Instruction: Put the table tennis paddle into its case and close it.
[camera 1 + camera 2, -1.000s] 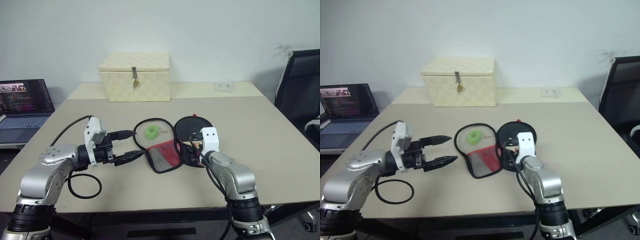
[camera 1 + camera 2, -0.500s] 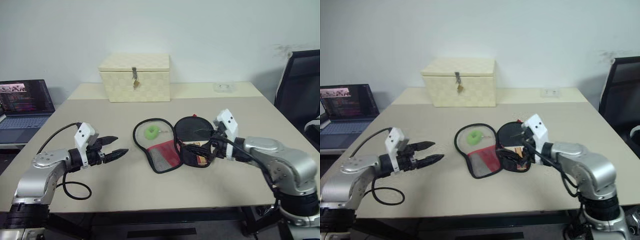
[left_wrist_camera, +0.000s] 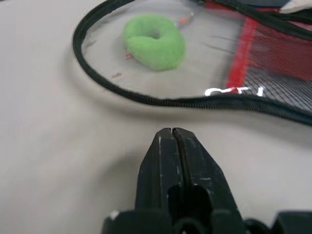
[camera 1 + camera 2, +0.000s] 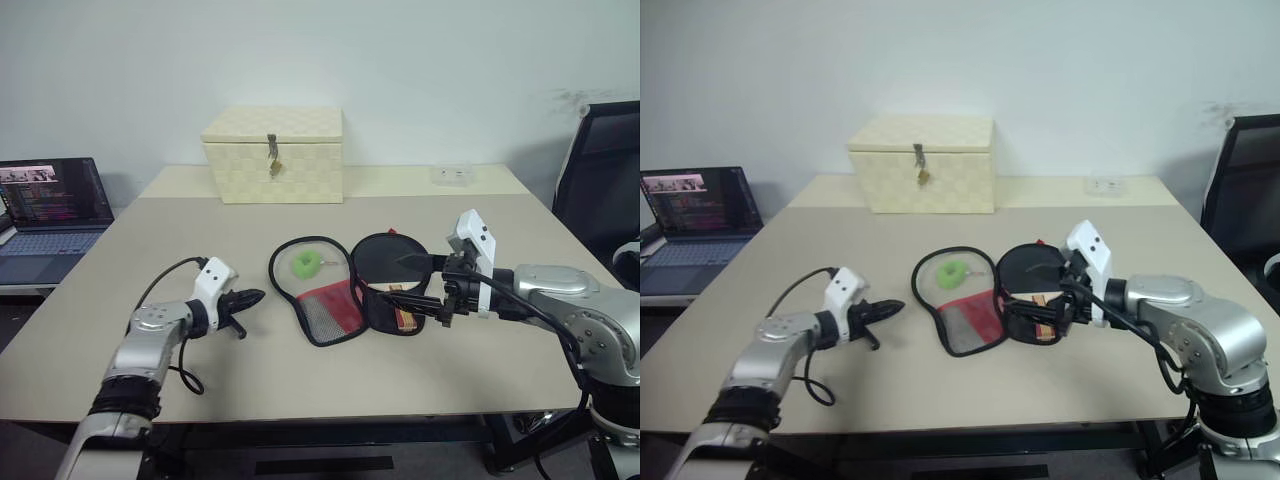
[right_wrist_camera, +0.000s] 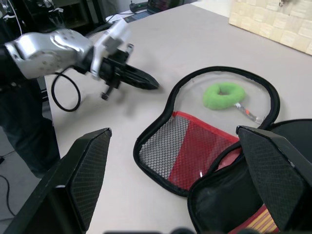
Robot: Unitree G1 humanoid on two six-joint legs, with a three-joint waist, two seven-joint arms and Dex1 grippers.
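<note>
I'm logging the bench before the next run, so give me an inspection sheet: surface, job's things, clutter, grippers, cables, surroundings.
Surface: beige table, no spills seen.
Job's things: case lies unzipped and spread flat, green ring at its clear flap; table tennis paddle rests in the black half, striped handle toward the robot.
Clutter: cream checkered box, latched, at the far edge; small clear item far right.
Grippers: left gripper shut, empty, short of the case's rim; right gripper open, by the paddle's handle.
Cables: black loop under the left arm.
Surroundings: open laptop left, black chair right, white wall.
</note>
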